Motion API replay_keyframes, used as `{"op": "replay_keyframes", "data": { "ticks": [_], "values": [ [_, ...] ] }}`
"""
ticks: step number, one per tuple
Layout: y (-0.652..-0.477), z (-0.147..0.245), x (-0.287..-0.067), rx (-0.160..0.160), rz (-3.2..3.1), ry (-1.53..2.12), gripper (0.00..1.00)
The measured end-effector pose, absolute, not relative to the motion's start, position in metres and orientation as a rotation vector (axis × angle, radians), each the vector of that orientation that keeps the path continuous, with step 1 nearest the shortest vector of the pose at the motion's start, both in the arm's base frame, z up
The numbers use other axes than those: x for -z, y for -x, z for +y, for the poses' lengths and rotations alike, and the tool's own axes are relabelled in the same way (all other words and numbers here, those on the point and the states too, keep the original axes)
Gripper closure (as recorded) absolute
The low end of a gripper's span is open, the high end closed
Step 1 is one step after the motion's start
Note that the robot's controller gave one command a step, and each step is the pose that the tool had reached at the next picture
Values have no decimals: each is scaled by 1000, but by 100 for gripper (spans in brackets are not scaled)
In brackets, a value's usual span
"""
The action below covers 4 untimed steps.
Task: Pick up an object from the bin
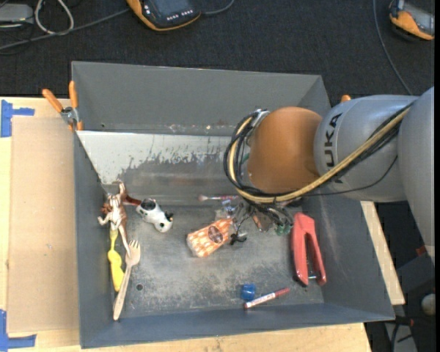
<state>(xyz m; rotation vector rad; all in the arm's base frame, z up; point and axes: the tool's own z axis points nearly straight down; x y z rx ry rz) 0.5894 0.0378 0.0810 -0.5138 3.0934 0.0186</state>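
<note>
Your gripper (243, 224) sits low just right of the orange patterned toy (209, 239) mid-bin, likely your easiest grab. The wrist cover (282, 149) hides it, so can't tell if it's spread or closed.

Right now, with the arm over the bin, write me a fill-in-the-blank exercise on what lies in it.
1. The red tool lies in the bin on the view's ____ side.
2. The wooden fork lies beside a ____ utensil.
3. The toy cow is black and ____.
4. Nearest the end effector lies an ____ patterned packet.
Missing words: right; yellow; white; orange.
</note>
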Motion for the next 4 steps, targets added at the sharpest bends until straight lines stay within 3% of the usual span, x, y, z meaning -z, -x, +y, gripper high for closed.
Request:
{"op": "replay_keyframes", "data": {
  "ticks": [1, 2, 3, 4],
  "values": [
    [-588, 39, -127, -21, 3100, 512, 100],
    [-589, 39, -148, -20, 3095, 508, 100],
    [-588, 39, -150, -23, 3102, 506, 100],
    [-588, 40, -183, -23, 3102, 503, 100]
  ]
}}
